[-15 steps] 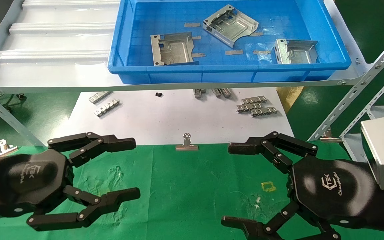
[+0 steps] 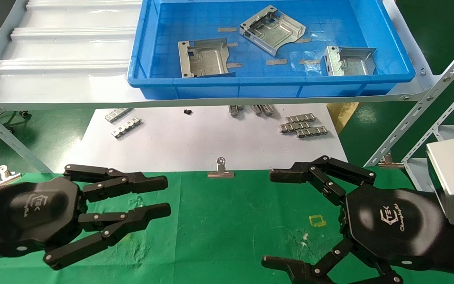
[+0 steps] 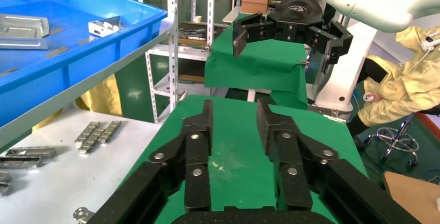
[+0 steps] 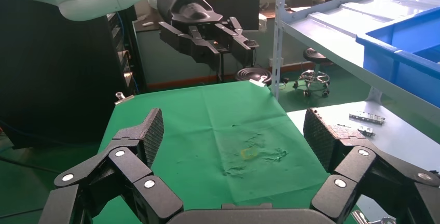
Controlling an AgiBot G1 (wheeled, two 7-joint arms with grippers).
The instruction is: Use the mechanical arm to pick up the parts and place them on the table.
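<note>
Three parts of grey stamped sheet metal, with bent flanges and embossed ribs, lie in the blue plastic bin (image 2: 392, 73) on the white shelf (image 2: 65, 63) above the bench (image 2: 219, 232). One part (image 2: 205, 58) lies near the bin's front wall, a second (image 2: 272, 28) lies tilted at mid-bin with its curved edge toward the front, and a third (image 2: 349, 60) lies toward the right end, each apart from the others.

The bench is covered in green cloth, scuffed whitish, with a small yellow square outline (image 2: 317, 220) near the right gripper. Behind the cloth lies a white paper sheet (image 2: 195, 138) carrying small slotted silver strips (image 2: 302, 125), and a metal binder clip (image 2: 220, 170) sits at the seam between paper and cloth.

The left gripper (image 2: 166, 195), black, hexagonal and jointed, hangs over the cloth's left side with its fingers drawn near each other, a narrow gap left, holding nothing. The right gripper (image 2: 270, 217) hangs over the right side with its fingers spread wide, also empty.

The left wrist view shows that narrow gap from behind, the right gripper (image 3: 283, 29) beyond, and a person in yellow (image 3: 399, 94) seated past the bench. The right wrist view shows ribbed finger pads (image 4: 150, 133) and the left gripper (image 4: 218, 40) on its white arm. Open cloth lies between the two grippers.
</note>
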